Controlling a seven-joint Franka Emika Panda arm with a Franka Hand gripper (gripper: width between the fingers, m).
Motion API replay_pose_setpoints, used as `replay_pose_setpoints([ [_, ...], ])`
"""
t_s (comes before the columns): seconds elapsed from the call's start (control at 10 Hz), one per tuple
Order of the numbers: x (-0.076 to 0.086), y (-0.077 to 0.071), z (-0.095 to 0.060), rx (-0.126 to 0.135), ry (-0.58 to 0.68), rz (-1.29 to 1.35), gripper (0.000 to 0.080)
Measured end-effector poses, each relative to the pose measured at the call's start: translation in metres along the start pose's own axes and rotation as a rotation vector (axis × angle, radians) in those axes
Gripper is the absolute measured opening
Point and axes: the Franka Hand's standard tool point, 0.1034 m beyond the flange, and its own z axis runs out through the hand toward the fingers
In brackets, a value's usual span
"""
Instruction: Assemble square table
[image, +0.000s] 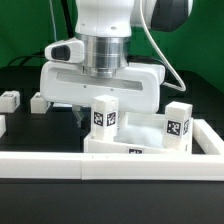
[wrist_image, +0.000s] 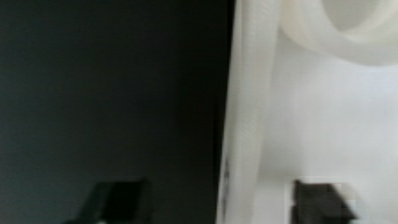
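Note:
The white square slab (image: 140, 140) lies against the low white wall, with a tag on its front edge. Two white tagged legs stand upright on it, one near the middle (image: 105, 116) and one at the exterior view's right (image: 178, 124). My gripper (image: 84, 116) hangs low over the slab's left edge. In the wrist view the gripper (wrist_image: 221, 200) is open. One fingertip (wrist_image: 121, 200) is over the dark table and the other over the slab (wrist_image: 329, 120), so they straddle the slab's raised rim. A round corner socket (wrist_image: 347, 35) shows on the slab.
Two loose white legs (image: 8, 100) (image: 40, 102) lie on the dark table at the exterior view's left. The long low white barrier wall (image: 60, 165) runs along the front and turns up the right side.

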Motion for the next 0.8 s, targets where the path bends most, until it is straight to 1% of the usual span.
replay_pose_setpoints([
  [0.1,0.0000,0.0000,0.0001,0.000,0.000,0.000,0.0250],
  [0.2,-0.0001,0.0001,0.0002,0.000,0.000,0.000,0.0076],
  [0.4,0.0006,0.0003,-0.0002,0.000,0.002,0.000,0.0061],
  [0.8,0.0007,0.0003,-0.0003,0.000,0.002,0.000,0.0061],
])
